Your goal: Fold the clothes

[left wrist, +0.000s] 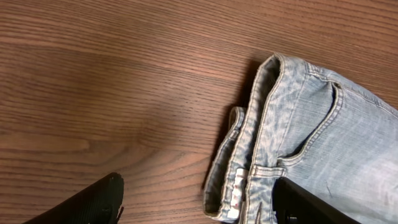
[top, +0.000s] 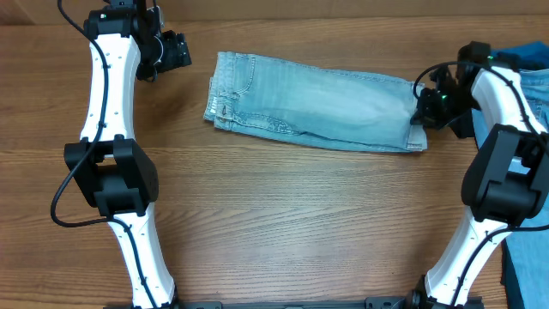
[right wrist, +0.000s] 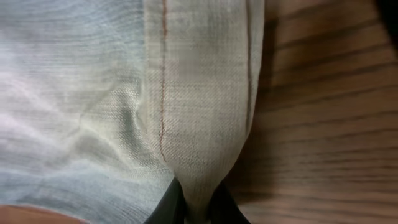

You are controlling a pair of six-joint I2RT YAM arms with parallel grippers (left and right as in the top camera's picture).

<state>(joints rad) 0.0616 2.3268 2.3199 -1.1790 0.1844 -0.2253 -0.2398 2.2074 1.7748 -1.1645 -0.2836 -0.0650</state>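
Pale blue denim shorts [top: 317, 107] lie folded lengthwise across the far middle of the table, waistband to the left and cuffed hem to the right. My left gripper [top: 178, 53] hovers open just left of the waistband. In the left wrist view its two dark fingers [left wrist: 93, 199] stand wide apart, with the waistband end of the shorts [left wrist: 298, 130] reaching between them and nothing gripped. My right gripper [top: 426, 107] is at the hem end. The right wrist view shows that gripper [right wrist: 196, 208] shut on the cuff [right wrist: 199, 93], which is pinched into a fold between the fingertips.
A darker blue garment [top: 527, 56] lies at the far right behind the right arm. More blue cloth [top: 527, 266] sits at the near right corner. Bare wooden table [top: 283, 215] stretches in front of the shorts, between the two arm bases.
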